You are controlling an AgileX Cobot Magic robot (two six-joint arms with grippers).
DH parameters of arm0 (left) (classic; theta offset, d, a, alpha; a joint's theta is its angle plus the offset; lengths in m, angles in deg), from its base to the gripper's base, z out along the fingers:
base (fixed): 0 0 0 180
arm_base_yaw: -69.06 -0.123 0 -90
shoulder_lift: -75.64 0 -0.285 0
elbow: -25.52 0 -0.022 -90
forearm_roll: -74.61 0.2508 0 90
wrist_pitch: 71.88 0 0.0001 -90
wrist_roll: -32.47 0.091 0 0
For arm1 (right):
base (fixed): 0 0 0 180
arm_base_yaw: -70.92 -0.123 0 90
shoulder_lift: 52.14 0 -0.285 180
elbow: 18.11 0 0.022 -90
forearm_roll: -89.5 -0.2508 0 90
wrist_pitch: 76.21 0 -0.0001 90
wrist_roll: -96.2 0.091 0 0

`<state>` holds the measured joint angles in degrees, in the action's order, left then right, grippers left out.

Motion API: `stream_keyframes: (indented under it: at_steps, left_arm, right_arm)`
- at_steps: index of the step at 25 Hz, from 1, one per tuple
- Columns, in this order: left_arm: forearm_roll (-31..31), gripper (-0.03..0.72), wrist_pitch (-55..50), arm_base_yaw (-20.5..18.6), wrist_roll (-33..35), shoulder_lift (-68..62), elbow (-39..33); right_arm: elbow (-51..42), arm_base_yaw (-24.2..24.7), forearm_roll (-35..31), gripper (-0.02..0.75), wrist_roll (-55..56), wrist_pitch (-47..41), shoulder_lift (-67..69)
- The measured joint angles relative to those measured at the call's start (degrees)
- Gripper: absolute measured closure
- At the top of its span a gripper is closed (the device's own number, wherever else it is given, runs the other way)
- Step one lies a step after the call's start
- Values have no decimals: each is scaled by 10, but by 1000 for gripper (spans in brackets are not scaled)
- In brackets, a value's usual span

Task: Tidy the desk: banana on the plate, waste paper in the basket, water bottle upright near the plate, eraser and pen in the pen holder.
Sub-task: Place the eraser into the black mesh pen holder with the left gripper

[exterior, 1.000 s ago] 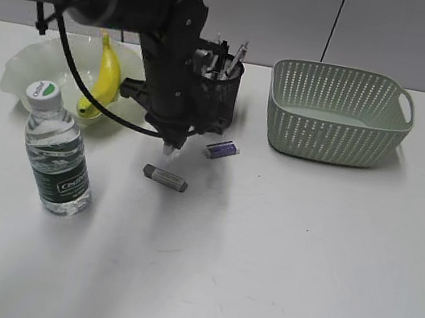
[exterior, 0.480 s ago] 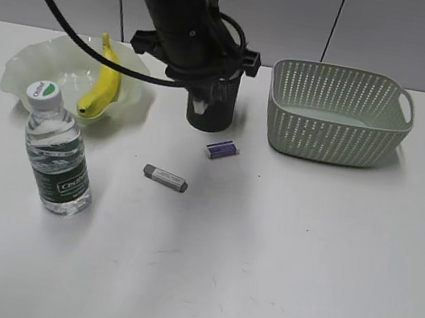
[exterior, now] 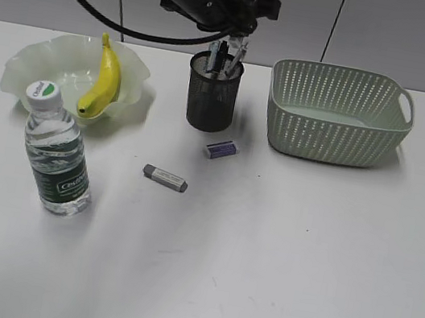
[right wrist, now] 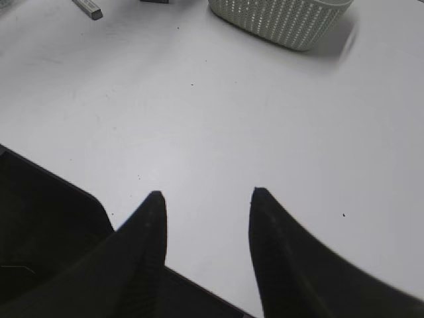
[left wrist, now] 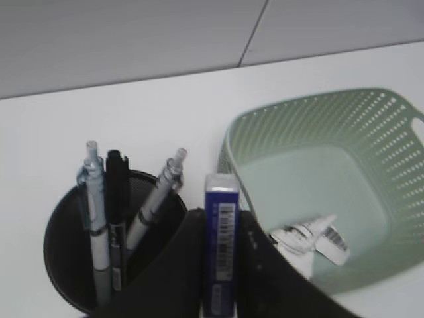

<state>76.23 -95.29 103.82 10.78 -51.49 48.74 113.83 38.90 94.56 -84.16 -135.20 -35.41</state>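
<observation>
Holding a small blue-sleeved eraser upright between narrowed fingers above the black mesh pen holder, the left gripper pinches its stiff, light, probably slippery wrapper at the flat sides, while the right gripper hangs half-open and empty over the table.

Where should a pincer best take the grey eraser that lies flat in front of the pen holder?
Probably at its middle, across the narrow width, coming straight down from above. The grey eraser lies flat on the desk, long, slim and slightly slanted, so only its long sides offer a hold.
</observation>
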Motion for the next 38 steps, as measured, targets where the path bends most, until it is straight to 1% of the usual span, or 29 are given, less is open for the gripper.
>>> stream_keyframes:
  at_steps: [7, 13, 16, 18, 20, 22, 24, 26, 27, 32, 38]
  left_arm:
    - [1, 610, 55, -34, 0, -42, 0]
    - [3, 610, 91, -36, 0, -68, 0]
    - [5, 610, 92, -36, 0, -80, 0]
    - [20, 607, 85, -36, 0, -86, 0]
    - [40, 572, 83, -36, 0, -88, 0]
    - [63, 496, 86, -36, 0, -88, 0]
    - [80, 391, 89, -36, 0, -88, 0]
    - [90, 328, 89, -36, 0, -88, 0]
    - [91, 310, 89, -36, 0, -87, 0]
    - [92, 287, 64, -36, 0, -59, 0]
    - [93, 285, -55, -35, 0, 57, 0]
  right_arm:
    - [0, 0, 0, 399, 0, 0, 0]
    - [0, 0, 0, 399, 0, 0, 0]
    - [0, 0, 0, 399, 0, 0, 0]
    - [0, 0, 0, 399, 0, 0, 0]
    - [0, 0, 0, 399, 0, 0, 0]
    - [0, 0, 0, 399, 0, 0, 0]
    - [0, 0, 0, 399, 0, 0, 0]
    - [0, 0, 0, 399, 0, 0, 0]
    - [0, 0, 0, 399, 0, 0, 0]
    - [0, 0, 0, 399, 0, 0, 0]
    - [0, 0, 0, 399, 0, 0, 0]
